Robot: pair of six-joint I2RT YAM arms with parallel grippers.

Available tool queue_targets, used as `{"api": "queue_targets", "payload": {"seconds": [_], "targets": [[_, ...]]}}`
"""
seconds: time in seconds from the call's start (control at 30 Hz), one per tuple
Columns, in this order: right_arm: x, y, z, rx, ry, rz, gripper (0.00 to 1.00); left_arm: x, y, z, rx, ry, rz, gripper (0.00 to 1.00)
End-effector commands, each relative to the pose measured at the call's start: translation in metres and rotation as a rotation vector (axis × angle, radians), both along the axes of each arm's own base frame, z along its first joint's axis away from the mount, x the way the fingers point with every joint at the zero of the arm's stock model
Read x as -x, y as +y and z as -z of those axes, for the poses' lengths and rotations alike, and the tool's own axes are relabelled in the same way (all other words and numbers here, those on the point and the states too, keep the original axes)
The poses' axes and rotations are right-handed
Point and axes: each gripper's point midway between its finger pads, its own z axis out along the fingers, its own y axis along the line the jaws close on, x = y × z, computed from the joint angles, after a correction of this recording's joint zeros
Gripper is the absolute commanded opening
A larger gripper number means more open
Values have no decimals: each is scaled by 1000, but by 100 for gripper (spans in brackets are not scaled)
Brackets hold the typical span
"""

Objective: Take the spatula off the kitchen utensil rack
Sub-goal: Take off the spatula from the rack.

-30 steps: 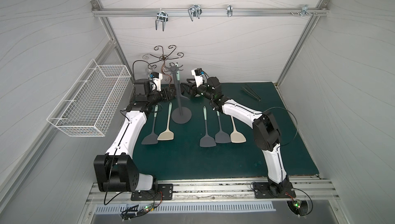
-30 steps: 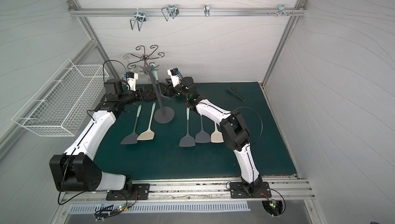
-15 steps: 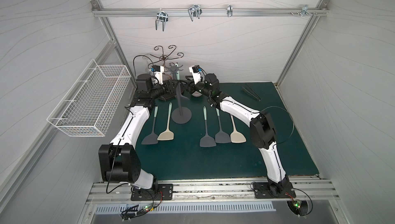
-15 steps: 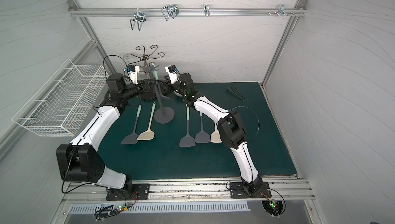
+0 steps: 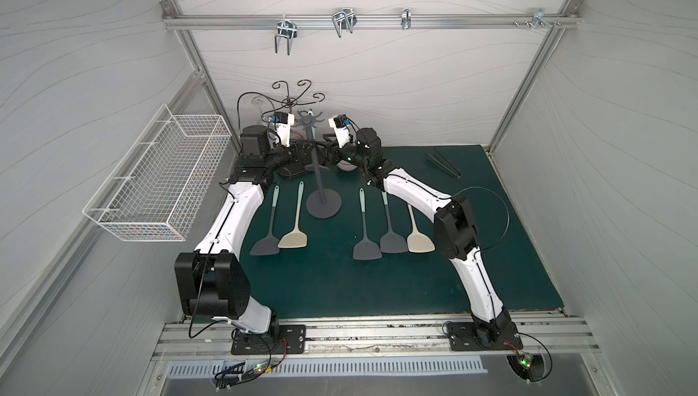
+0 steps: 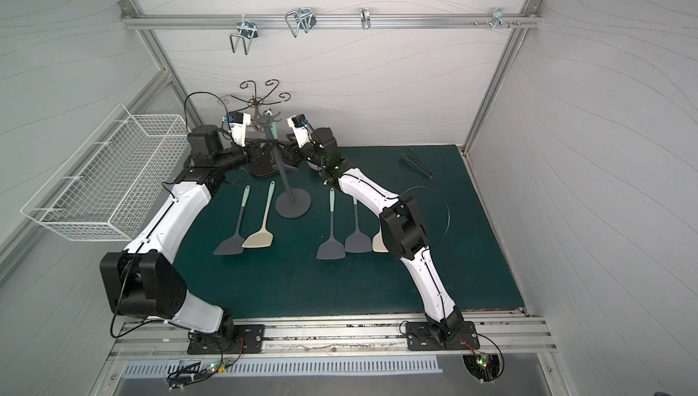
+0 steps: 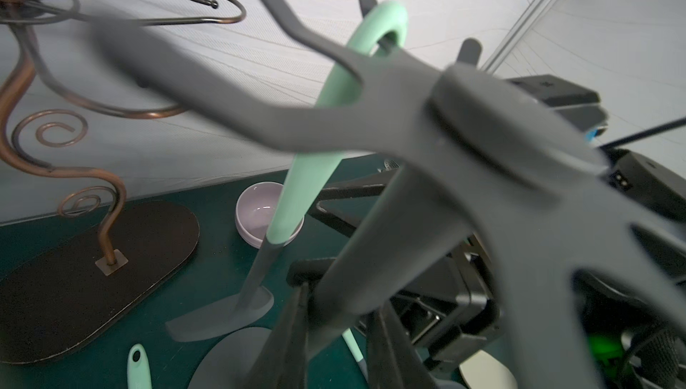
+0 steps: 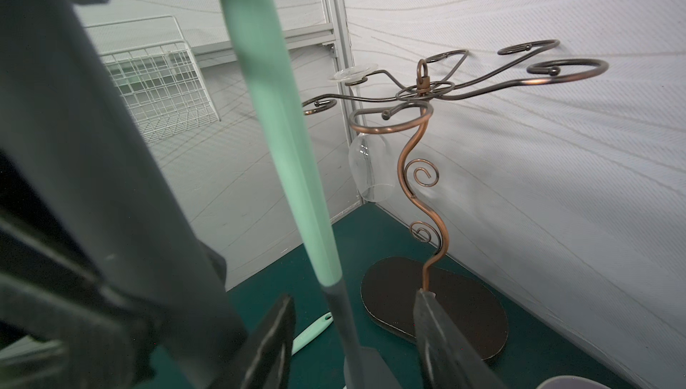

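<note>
Green table (image 5: 377, 292), far edge: Spatula (image 7: 300, 190) not yet removed, hanging on kitchen utensil rack (image 5: 316, 178). Right gripper (image 8: 352, 298): jaws open, straddling its neck. Left gripper (image 7: 337, 294): jaws around rack pole, grip unclear.

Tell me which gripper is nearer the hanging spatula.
Right. The right gripper has fingers either side of the spatula neck. The left gripper brackets the rack pole, spatula beyond it.
</note>
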Motion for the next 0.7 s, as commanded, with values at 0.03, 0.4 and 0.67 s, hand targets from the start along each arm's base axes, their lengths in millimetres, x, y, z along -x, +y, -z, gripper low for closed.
{"api": "queue_targets", "payload": {"seconds": [0.03, 0.4, 0.67], "targets": [[15, 8, 5, 14, -35, -73, 54, 20, -21, -17, 15, 6, 186, 0], [23, 3, 4, 17, -75, -91, 27, 41, -17, -23, 71, 41, 304, 0], [24, -8, -6, 19, -174, -3, 0, 43, -8, -15, 59, 58, 279, 0]]}}
